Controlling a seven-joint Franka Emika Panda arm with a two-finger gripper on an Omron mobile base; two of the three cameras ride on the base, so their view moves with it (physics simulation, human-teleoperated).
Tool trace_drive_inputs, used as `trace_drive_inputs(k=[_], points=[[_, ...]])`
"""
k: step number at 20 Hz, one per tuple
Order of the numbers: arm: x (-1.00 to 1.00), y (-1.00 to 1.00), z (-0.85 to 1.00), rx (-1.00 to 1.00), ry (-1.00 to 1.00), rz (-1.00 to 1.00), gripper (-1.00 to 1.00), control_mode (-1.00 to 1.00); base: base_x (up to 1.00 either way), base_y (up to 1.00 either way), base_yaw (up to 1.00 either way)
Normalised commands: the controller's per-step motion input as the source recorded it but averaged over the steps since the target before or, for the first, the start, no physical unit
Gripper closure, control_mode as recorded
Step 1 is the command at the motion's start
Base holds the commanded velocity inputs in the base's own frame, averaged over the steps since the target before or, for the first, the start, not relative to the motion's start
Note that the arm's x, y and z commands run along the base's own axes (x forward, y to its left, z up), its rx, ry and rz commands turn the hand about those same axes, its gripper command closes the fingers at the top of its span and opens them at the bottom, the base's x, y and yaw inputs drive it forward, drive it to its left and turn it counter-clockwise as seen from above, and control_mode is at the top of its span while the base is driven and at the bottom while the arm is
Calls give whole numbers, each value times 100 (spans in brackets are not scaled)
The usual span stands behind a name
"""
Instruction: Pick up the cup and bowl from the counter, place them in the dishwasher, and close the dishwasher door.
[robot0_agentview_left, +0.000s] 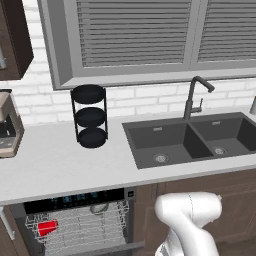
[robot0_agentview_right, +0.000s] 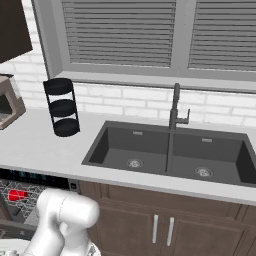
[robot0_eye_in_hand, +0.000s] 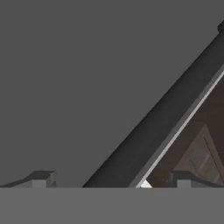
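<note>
Hand (robot0_eye_in_hand: 109, 181) wide open, close against dishwasher door (robot0_eye_in_hand: 65, 87).

**Door panel close ahead, counter mostly free**

In the hand view I see the dishwasher door (robot0_eye_in_hand: 78, 87) flat and close across nearly everything ahead; its dark edge runs diagonally, and room opens only at lower right, toward brown cabinet wood. The counter (robot0_agentview_left: 65, 165) lies bare between the black tiered rack (robot0_agentview_left: 90, 116) and the sink (robot0_agentview_left: 195, 137). The faucet (robot0_agentview_left: 192, 97) stands behind the basins. The cup (robot0_agentview_left: 47, 228) lies in the open wire rack (robot0_agentview_left: 85, 227).
</note>
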Motion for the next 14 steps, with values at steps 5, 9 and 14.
trace_drive_inputs(k=[5,9,14], points=[[100,-13,15,0,-16,0,-100,-100,0,0,0],[100,-16,19,1,-6,0,-100,-100,0,0,0],[100,-13,21,12,0,0,-100,-100,0,0,0]])
